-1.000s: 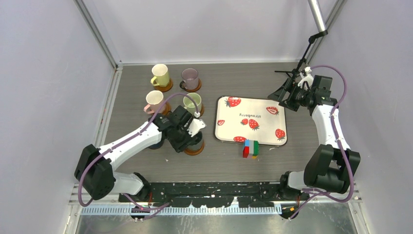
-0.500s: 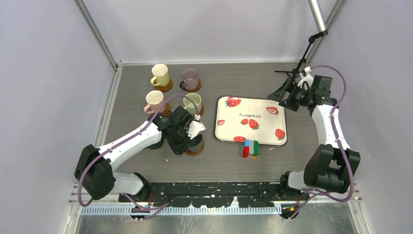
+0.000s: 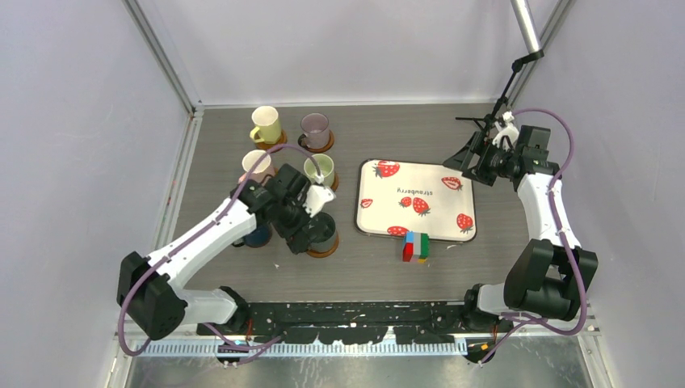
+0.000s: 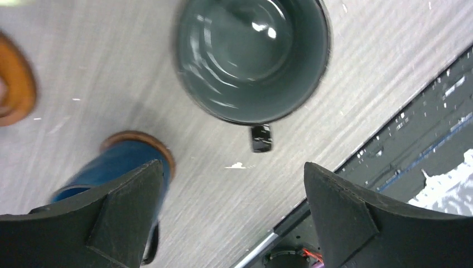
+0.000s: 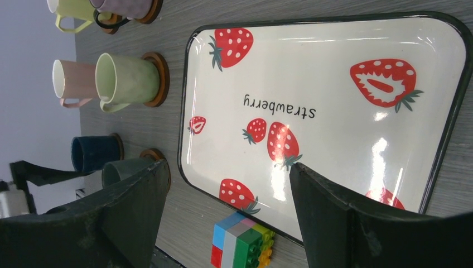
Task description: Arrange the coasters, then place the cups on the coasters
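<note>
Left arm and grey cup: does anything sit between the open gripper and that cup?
Nothing visible does. In the left wrist view the left gripper hangs open above the grey cup, and only tabletop shows between its fingers and the cup. The dark blue cup stands aside, partly behind one finger.

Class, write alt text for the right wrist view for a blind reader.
A white strawberry-print tray fills the view, framed below by the open right pincer. A light green cup and a dark blue cup stand on coasters to its left; a multicoloured block toy sits by its lower edge.
</note>
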`<act>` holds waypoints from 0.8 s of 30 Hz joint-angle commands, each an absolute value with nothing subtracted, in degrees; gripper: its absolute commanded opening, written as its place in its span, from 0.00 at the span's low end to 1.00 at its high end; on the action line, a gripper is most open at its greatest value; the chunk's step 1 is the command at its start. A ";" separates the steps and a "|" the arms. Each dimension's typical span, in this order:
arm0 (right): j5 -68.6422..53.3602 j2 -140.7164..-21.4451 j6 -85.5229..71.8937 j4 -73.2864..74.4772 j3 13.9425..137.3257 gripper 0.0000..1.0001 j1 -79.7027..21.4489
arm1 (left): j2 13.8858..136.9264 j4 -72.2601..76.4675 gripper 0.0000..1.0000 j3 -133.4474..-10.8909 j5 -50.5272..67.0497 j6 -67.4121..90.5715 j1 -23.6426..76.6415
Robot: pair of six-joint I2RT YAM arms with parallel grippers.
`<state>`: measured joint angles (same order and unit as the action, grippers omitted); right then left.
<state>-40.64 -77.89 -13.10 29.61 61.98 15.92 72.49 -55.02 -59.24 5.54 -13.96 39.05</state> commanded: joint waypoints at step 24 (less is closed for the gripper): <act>-16.09 -114.08 40.00 59.93 104.88 0.79 1.68 | 72.45 -59.86 1.00 -73.29 23.77 -17.42 27.68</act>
<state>-16.16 -108.44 31.64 53.10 96.33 3.84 73.28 -58.41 -71.29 18.59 -16.01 27.99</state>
